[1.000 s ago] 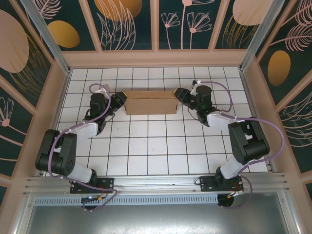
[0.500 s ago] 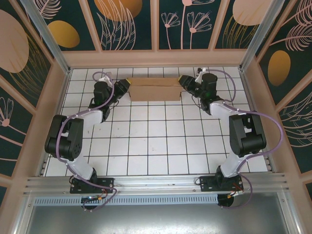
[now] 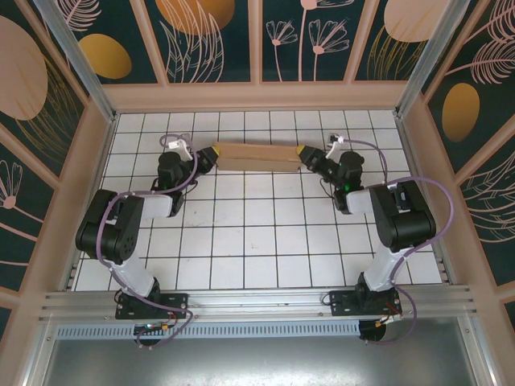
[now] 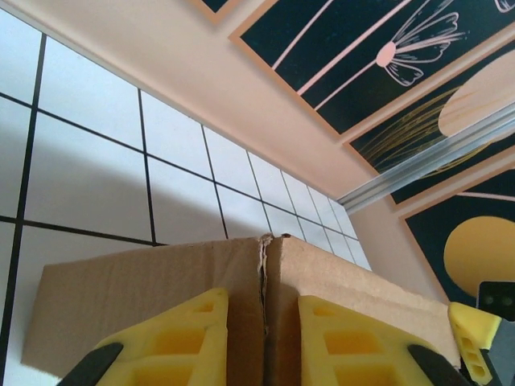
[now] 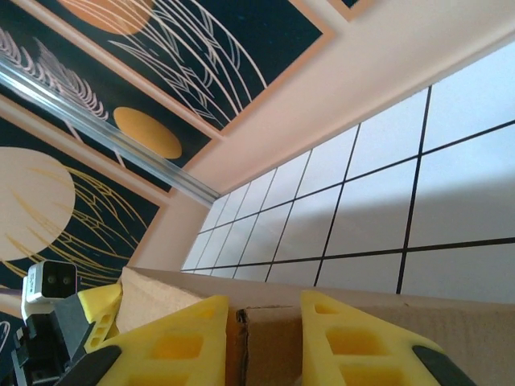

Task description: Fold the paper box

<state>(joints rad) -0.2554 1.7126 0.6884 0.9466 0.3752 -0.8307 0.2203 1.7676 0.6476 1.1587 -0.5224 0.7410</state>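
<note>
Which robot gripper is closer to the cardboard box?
Neither, it's a tie: the left gripper holds the box's left end, and the right gripper holds its right end.

Both my arms reach far out toward 12 o'clock, elbows flared to the sides. My left gripper [image 3: 208, 154] points roughly at 3 o'clock and my right gripper [image 3: 305, 153] at 9, so they face each other. On the left wrist cam my yellow fingers [image 4: 173, 338] sit partly apart, apparently pinching one end of the paper box [image 3: 255, 156]. Same deal on the right.
</note>
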